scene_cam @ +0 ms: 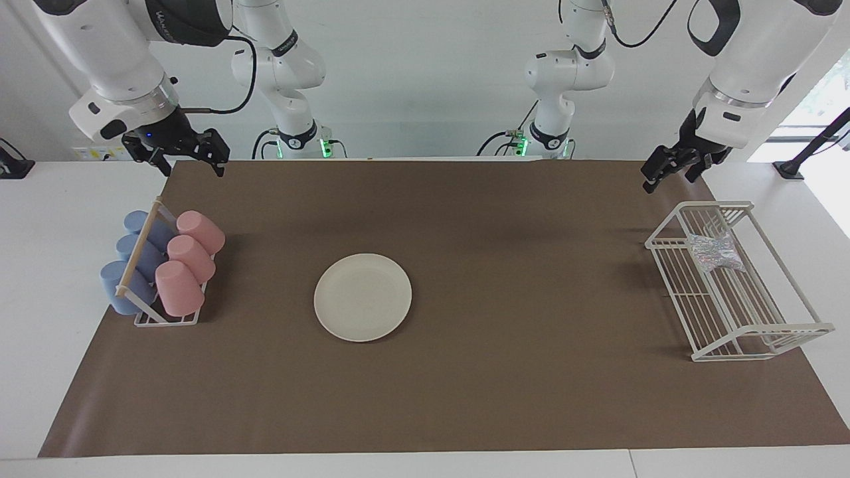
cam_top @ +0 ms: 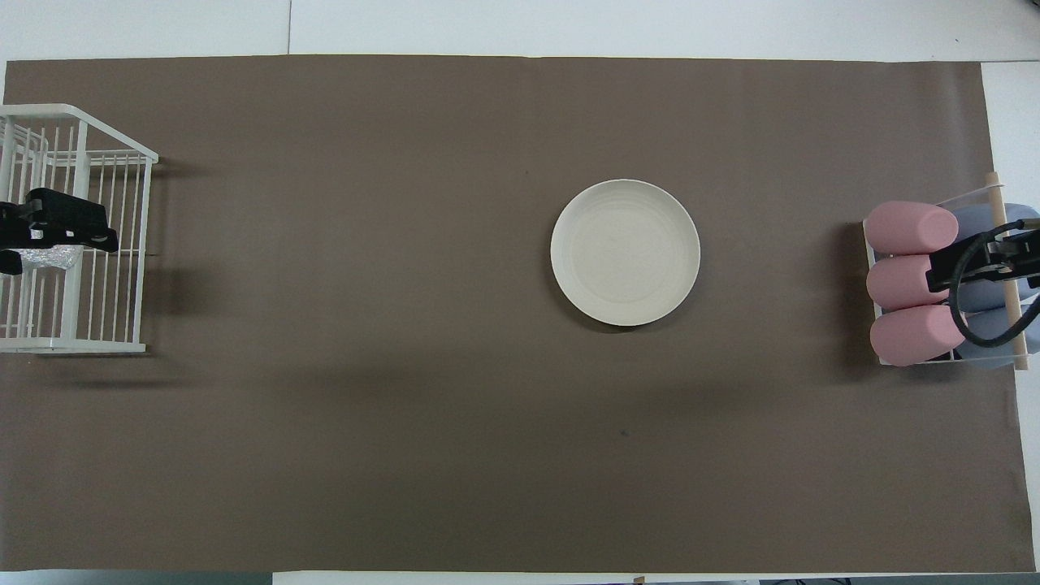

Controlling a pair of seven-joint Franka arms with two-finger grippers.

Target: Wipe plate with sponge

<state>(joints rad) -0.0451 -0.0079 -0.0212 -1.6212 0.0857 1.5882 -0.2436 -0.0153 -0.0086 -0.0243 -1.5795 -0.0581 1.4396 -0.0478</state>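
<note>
The cream-white plate [scene_cam: 362, 297] lies flat on the brown mat near the table's middle; it also shows in the overhead view [cam_top: 626, 252]. The silver speckled sponge [scene_cam: 716, 252] lies in the white wire rack [scene_cam: 764, 332] at the left arm's end, in the part of the rack nearer the robots. My left gripper [scene_cam: 667, 180] is open and empty, up in the air over the rack's robot-side end, clear of the sponge. In the overhead view it [cam_top: 61, 234] covers part of the sponge [cam_top: 45, 258]. My right gripper [scene_cam: 192, 161] is open and empty and waits above the cup rack.
A cup rack [scene_cam: 166, 318] with pink cups [scene_cam: 179, 287] and blue cups [scene_cam: 123, 289] stands at the right arm's end. The brown mat [scene_cam: 531, 372] covers most of the table.
</note>
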